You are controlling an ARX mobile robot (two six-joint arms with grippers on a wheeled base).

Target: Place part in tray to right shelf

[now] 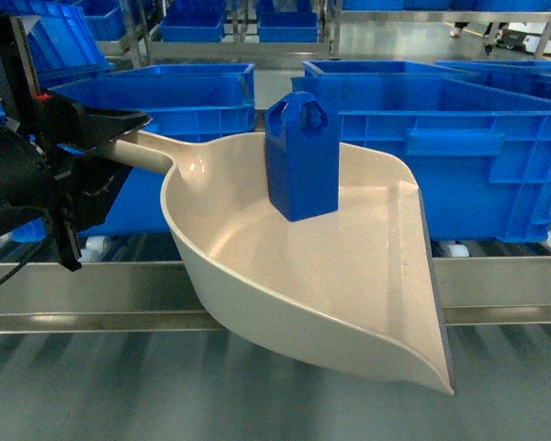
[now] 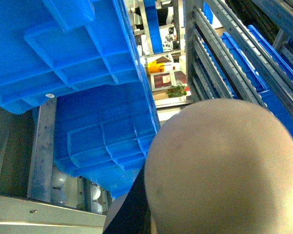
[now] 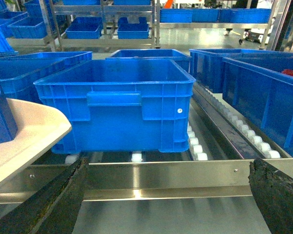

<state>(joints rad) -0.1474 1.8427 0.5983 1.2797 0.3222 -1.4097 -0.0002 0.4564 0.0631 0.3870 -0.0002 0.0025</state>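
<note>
Left gripper [image 1: 119, 138]: black, at the left edge of the head view, jaws clamped on the end of the tray's handle. Holds the tray in the air, in front of the shelf.
Tray [image 1: 285, 276]: cream scoop. Long axis runs from the handle at upper left to the flat front lip at lower right. Lip points right and toward the camera, lower than the handle. Its body hangs across the shelf's front rail in the head view. Left wrist view shows only its rounded back [image 2: 224, 170], blurred.
Part [image 1: 301, 158]: small blue block, standing upright in the tray, about midway along it. Long axis vertical, handle holes on top.
Right shelf [image 3: 185, 175]: steel front rail with small screws, white rollers behind it.
Blue crates [image 3: 119, 105]: large, resting on the rollers behind the rail, side by side.
Right gripper [image 3: 166, 204]: two dark fingers at the lower corners of the right wrist view, spread wide apart, holding nothing. Low, before the rail.
</note>
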